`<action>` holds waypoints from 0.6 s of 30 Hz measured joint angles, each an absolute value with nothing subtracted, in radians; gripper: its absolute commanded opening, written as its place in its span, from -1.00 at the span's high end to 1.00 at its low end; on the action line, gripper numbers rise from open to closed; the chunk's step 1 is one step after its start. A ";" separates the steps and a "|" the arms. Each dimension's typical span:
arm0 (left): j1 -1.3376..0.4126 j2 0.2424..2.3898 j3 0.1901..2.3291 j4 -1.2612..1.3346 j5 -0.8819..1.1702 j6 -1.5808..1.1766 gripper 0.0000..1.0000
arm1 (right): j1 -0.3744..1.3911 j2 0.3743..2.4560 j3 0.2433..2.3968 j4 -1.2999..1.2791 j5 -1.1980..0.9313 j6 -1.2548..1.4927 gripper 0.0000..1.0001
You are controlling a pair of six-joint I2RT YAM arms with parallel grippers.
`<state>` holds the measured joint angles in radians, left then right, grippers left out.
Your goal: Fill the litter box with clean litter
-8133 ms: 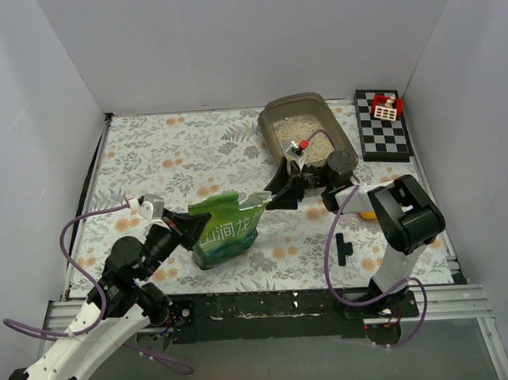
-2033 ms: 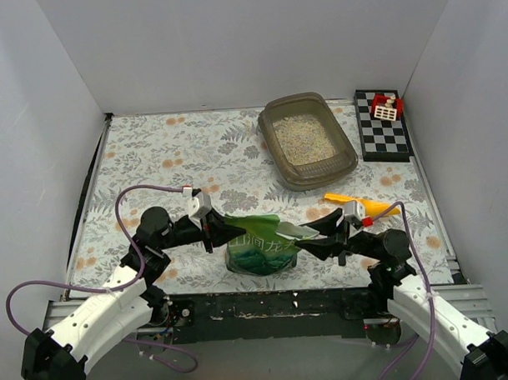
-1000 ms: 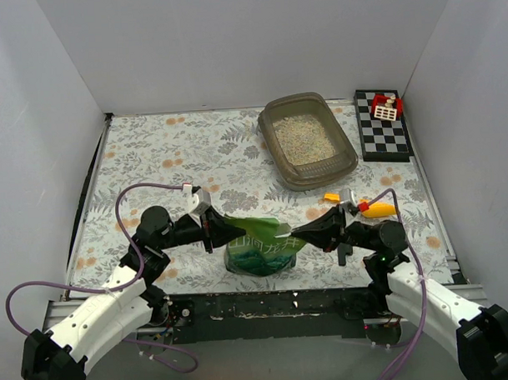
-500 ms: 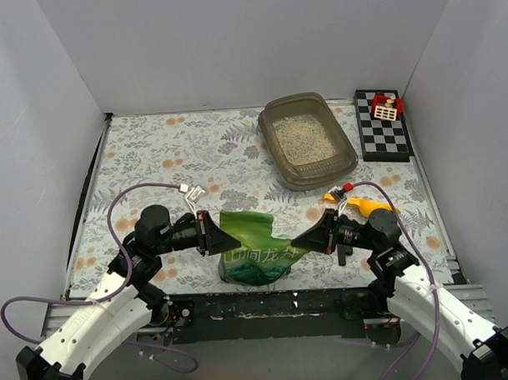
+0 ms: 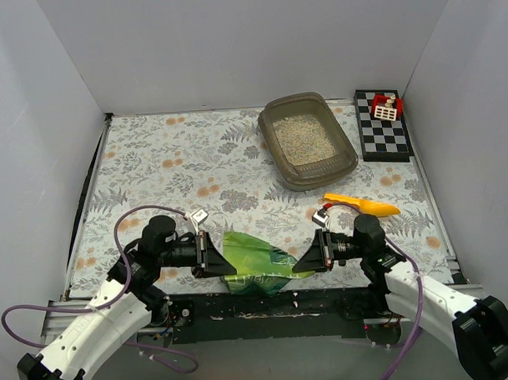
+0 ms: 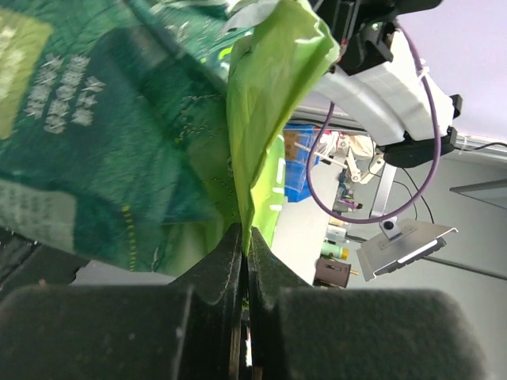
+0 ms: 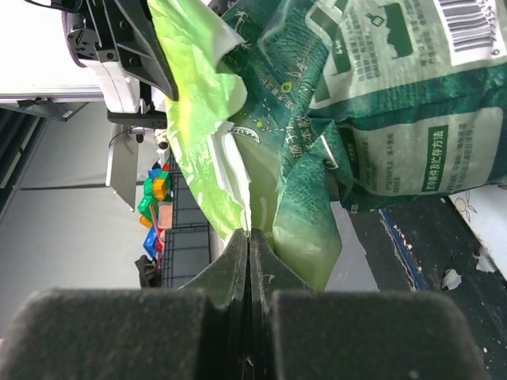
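Observation:
The grey-brown litter box (image 5: 272,123) stands at the back right of the table, with pale beige clean litter (image 5: 305,141) lying in it. The crinkled green bag (image 5: 255,261) hangs between both grippers at the table's near edge, far from the box. My left gripper (image 5: 216,262) is shut on the bag's left edge. In the left wrist view its jaws (image 6: 244,237) pinch the light green foil (image 6: 269,95). My right gripper (image 5: 300,263) is shut on the bag's right edge, where the right wrist view has the jaws (image 7: 248,236) closed on the bag's (image 7: 380,103) lip.
A yellow-orange scoop (image 5: 363,205) lies on the floral cloth just behind the right arm. A black-and-white checkered board (image 5: 384,135) with a small red toy (image 5: 386,108) sits at the back right corner. White walls close in three sides.
Both arms have pulled back and down toward the near edge, carrying the green bag with them. The bag now sits lower and more folded. The right gripper has closed on the bag.

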<state>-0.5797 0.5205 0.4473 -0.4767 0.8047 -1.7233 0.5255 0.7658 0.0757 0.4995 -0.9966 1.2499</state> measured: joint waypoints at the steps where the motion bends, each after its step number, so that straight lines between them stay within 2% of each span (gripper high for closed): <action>1: -0.580 0.521 0.439 -0.493 0.810 -1.727 1.00 | 0.525 0.770 0.075 0.495 -1.003 1.253 0.97; 4: -0.580 0.524 0.424 -0.520 0.825 -1.732 1.00 | 0.527 0.773 0.075 0.462 -1.007 1.242 0.42; 7: -0.578 0.530 0.424 -0.554 0.836 -1.723 1.00 | 0.524 0.759 0.102 0.345 -0.998 1.146 0.20; 10: -0.577 0.540 0.424 -0.582 0.844 -1.709 1.00 | 0.524 0.753 0.223 0.117 -0.937 0.963 0.08; 13: -0.577 0.549 0.424 -0.604 0.864 -1.700 1.00 | 0.524 0.755 0.436 -0.103 -0.834 0.762 0.06; 18: -0.577 0.569 0.427 -0.630 0.881 -1.684 1.00 | 0.532 0.783 0.703 -0.257 -0.749 0.512 0.06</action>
<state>-0.5770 0.5686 0.4274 -0.6296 0.8810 -1.6840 0.5320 0.7826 0.7029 -0.2569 -0.7494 0.5121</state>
